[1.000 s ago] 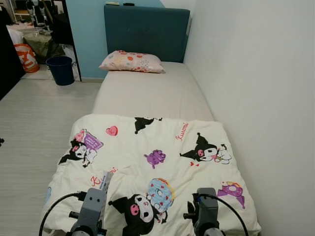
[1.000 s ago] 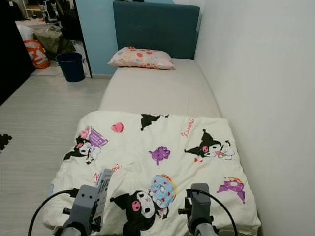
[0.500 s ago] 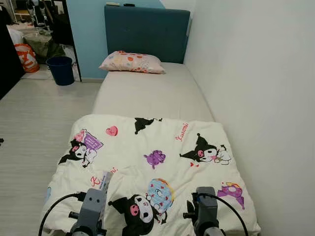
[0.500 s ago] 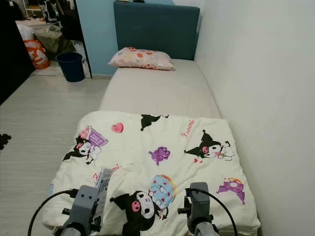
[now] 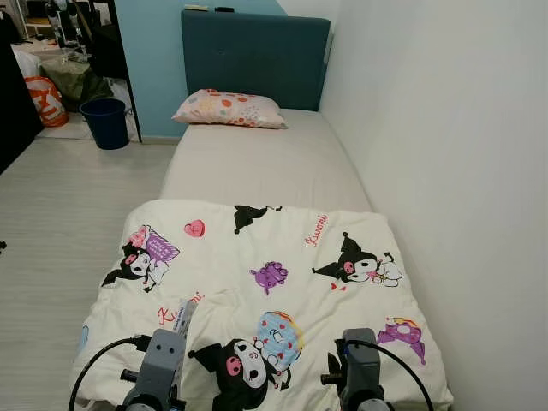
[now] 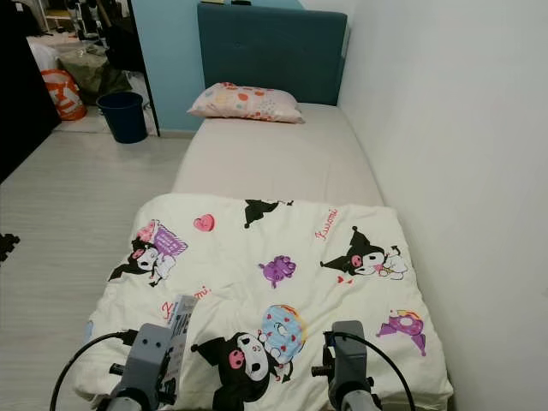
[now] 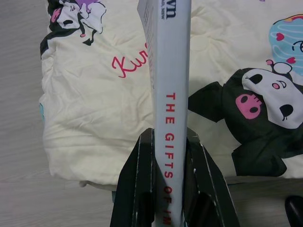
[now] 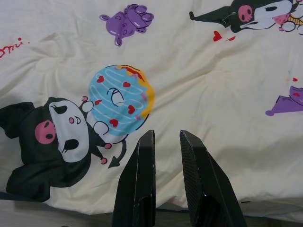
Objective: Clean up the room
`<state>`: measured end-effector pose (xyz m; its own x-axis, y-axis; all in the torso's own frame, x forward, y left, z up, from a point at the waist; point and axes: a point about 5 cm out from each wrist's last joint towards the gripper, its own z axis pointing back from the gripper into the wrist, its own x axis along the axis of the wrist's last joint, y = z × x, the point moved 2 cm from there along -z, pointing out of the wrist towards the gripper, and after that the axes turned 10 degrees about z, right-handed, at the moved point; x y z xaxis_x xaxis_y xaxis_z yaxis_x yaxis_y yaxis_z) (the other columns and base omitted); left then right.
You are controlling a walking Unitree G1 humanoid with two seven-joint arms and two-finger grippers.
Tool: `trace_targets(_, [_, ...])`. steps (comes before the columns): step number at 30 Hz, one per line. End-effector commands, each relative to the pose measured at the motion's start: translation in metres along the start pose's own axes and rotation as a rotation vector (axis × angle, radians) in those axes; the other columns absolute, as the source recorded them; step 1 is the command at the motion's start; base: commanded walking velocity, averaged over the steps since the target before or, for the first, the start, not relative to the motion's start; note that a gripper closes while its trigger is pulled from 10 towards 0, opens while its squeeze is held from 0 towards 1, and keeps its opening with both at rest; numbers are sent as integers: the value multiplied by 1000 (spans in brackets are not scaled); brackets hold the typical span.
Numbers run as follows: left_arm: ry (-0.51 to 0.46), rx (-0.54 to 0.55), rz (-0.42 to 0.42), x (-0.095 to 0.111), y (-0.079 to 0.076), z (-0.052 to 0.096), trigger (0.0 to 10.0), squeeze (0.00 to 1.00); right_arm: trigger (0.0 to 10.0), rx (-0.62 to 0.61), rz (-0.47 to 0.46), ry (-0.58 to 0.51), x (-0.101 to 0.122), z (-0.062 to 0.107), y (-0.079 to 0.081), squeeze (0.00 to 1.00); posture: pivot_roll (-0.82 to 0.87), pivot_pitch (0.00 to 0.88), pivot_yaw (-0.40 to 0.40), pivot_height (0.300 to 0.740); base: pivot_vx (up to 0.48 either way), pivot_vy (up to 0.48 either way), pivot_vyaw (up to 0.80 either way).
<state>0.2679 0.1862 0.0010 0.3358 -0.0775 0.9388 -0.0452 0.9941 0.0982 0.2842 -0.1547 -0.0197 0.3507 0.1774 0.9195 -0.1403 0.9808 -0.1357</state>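
The left tool (image 7: 168,189) grips a book (image 7: 168,71) by its spine above the blanket's (image 5: 257,282) near edge; the right tool (image 8: 166,156) hovers slightly open and unloaded. Bare mattress (image 5: 257,163) reaches the pillow (image 5: 229,108).

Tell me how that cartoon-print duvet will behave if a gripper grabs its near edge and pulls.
The duvet looks puffy and creased, so it will probably flop and bunch rather than slide as one sheet. It seems light for its bulk. It overhangs the mattress near the floor, so a one-sided pull by the empty right gripper may drag it off; the left gripper holds a book.
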Motion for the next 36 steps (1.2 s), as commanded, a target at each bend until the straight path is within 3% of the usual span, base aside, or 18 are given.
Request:
trace_targets(1, [-5, 1, -10, -3, 1, 3, 10000, 0, 10000, 6, 5, 23, -7, 3, 3, 0, 45, 133, -68, 728, 0, 0, 0])
trace_targets(36, [-3, 0, -11, -2, 0, 0, 10000, 0, 10000, 6, 10, 35, -8, 2, 2, 0, 46, 129, -65, 728, 0, 0, 0])
